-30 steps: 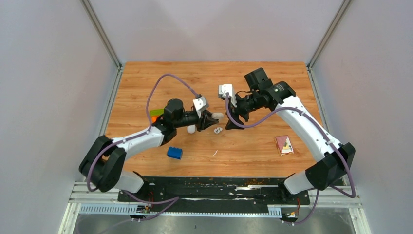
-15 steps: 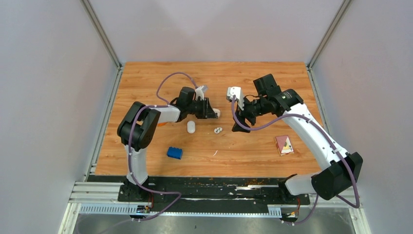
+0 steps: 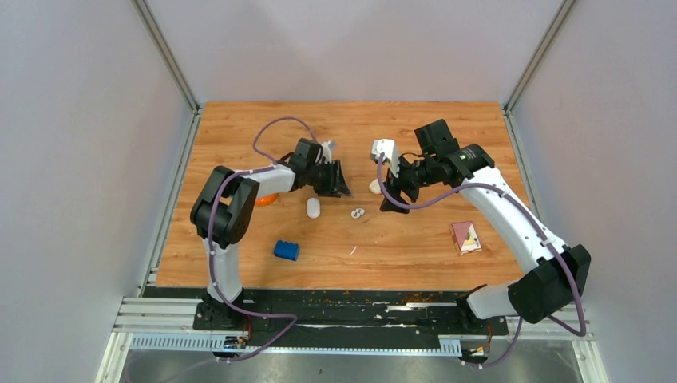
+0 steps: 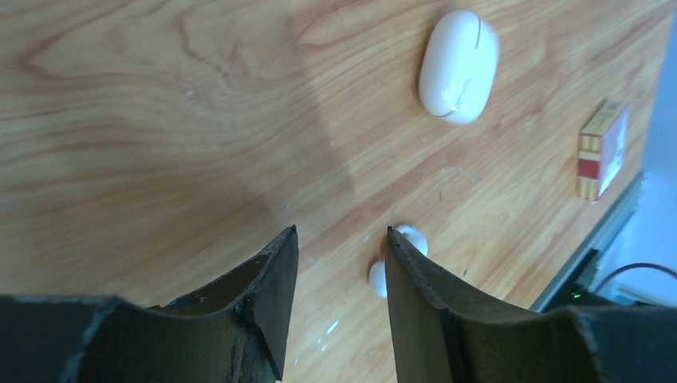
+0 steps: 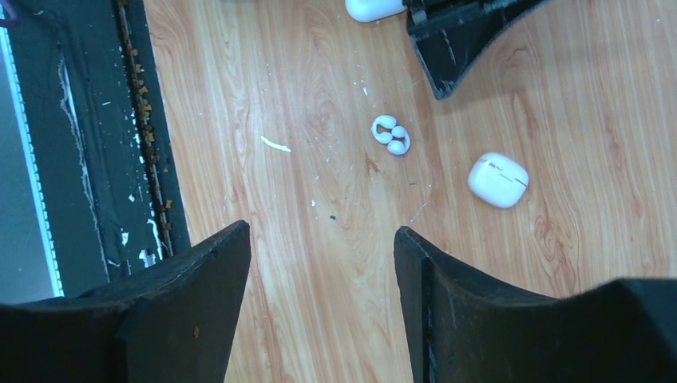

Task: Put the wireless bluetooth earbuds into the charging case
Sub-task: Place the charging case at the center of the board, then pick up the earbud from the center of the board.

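Observation:
A closed white charging case [image 3: 374, 186] lies on the wooden table between the two grippers. It also shows in the left wrist view [image 4: 459, 66] and in the right wrist view [image 5: 498, 179]. The tiny white earbuds [image 3: 358, 213] lie together in front of it. They show plainly in the right wrist view [image 5: 391, 134] and are half hidden behind a finger in the left wrist view [image 4: 397, 259]. My left gripper [image 3: 339, 185] is open and empty, left of the case. My right gripper [image 3: 391, 199] is open and empty, just right of it.
A second white oval piece [image 3: 313, 207] lies left of the earbuds and shows in the right wrist view [image 5: 375, 8]. A blue toy brick [image 3: 287, 250] sits near front left and a small card box [image 3: 465, 237] at the right. An orange object [image 3: 266, 199] lies under the left arm.
The left gripper came down and turned, leaving the white case lying apart on the table. The right gripper shifted a little to the right.

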